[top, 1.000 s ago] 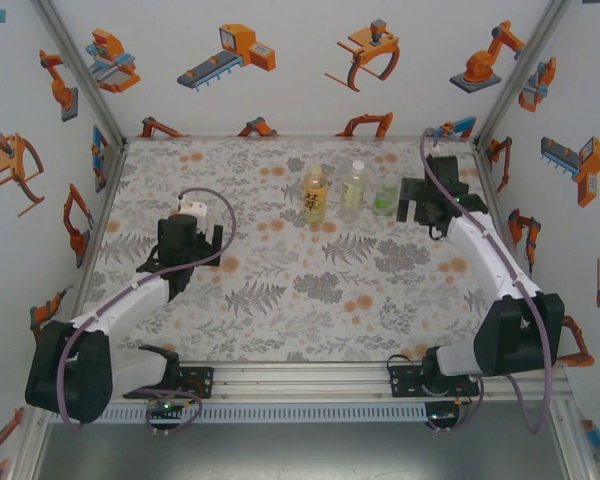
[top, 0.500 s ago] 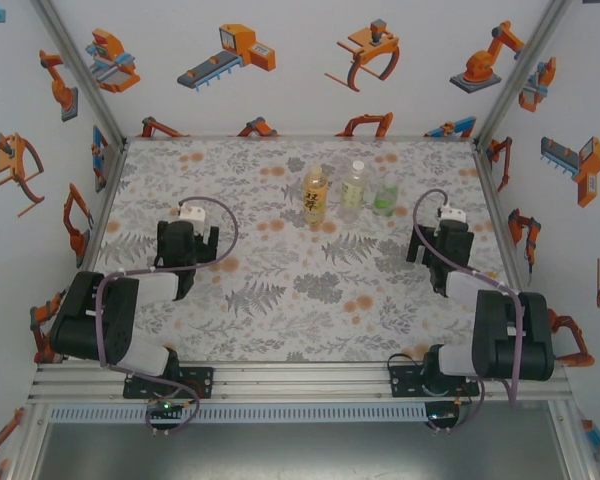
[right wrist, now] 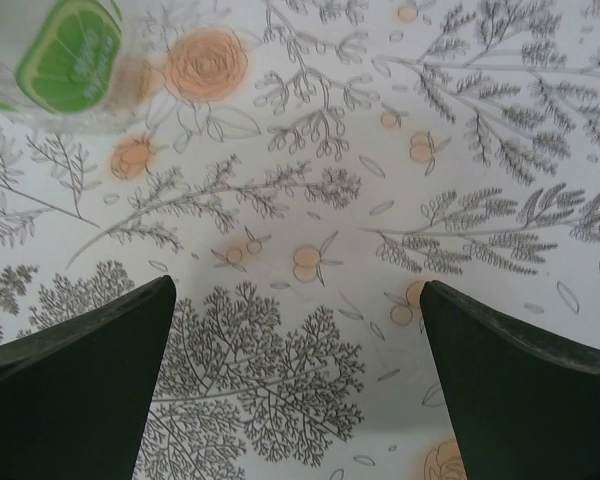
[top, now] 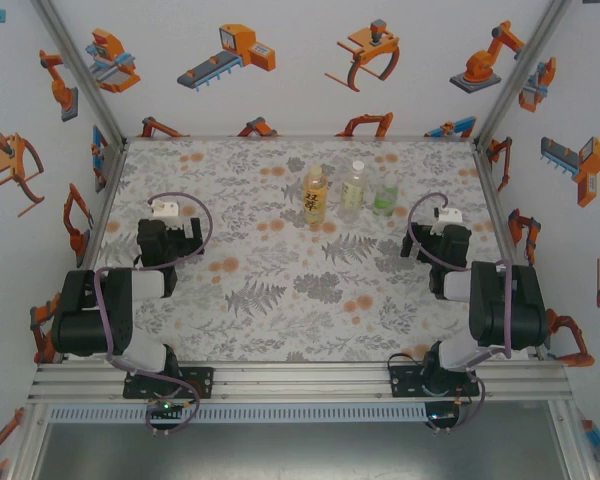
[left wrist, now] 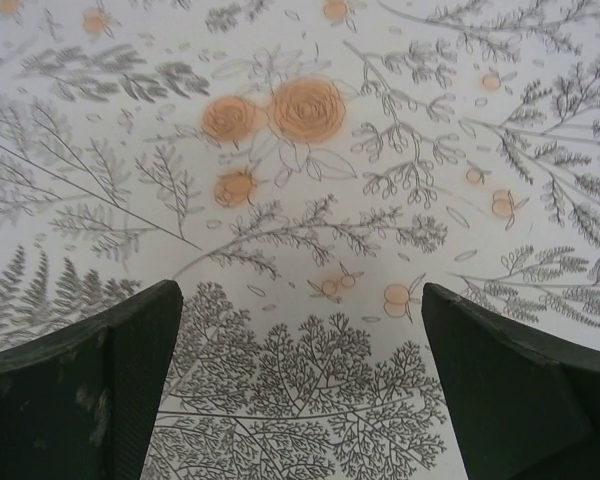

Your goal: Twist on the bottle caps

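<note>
Both arms have folded back toward their bases. Left pincer point(top: 166, 236) and right pincer point(top: 442, 240) gape wide, holding nothing. Far mid-counter point(top: 280, 310): amber-filled bottle point(top: 315, 196), pale bottle point(top: 353, 190), green bottle point(top: 385, 198). Bottle caps point(top: 357, 166) too tiny to judge.

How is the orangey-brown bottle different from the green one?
The amber bottle holds amber liquid and wears a yellow label; the green bottle looks green and shows a lime picture. The amber bottle stands at the row's left end, the green bottle at its right end. The amber bottle looks taller than the green bottle. Both are small, clear and upright on the flowery table.
</note>
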`<action>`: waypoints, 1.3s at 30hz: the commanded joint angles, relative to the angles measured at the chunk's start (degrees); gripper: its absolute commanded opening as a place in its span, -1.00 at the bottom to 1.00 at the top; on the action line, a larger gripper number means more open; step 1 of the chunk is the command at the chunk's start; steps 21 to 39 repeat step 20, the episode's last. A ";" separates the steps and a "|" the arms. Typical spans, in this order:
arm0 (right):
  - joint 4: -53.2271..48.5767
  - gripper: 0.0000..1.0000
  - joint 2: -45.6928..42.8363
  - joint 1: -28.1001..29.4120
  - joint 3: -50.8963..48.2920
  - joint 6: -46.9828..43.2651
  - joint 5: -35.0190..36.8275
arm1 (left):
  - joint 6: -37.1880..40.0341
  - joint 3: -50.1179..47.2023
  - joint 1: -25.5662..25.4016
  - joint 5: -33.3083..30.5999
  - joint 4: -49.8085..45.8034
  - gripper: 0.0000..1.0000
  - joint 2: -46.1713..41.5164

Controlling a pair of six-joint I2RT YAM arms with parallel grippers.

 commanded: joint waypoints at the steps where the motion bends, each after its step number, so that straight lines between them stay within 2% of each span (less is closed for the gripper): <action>1: 4.97 0.98 -0.43 -0.48 -0.02 0.94 1.36 | -1.95 -0.96 0.68 4.02 4.35 0.94 0.76; 3: 6.38 0.98 -0.53 -0.52 -0.87 1.89 3.63 | -1.97 -0.87 0.77 4.07 3.91 0.93 0.65; 5: 8.18 0.98 -0.71 -0.50 -2.11 2.46 5.10 | -2.57 -0.44 0.53 1.31 3.92 0.94 1.09; 7: 8.76 0.98 -0.62 -0.50 -2.23 2.64 5.22 | -3.41 0.36 0.16 -1.95 1.71 0.94 0.76; 11: 6.96 0.98 -0.44 -0.43 -1.04 2.22 3.76 | -3.18 0.15 -0.28 -2.92 2.31 0.94 0.87; 15: 4.76 0.98 -0.27 -0.29 0.26 0.61 0.03 | -3.30 0.22 -0.17 -2.69 2.23 0.94 0.91; 39: 3.64 0.98 -0.44 0.20 0.66 -0.03 0.82 | -3.34 0.22 -0.11 -2.67 2.27 0.94 0.95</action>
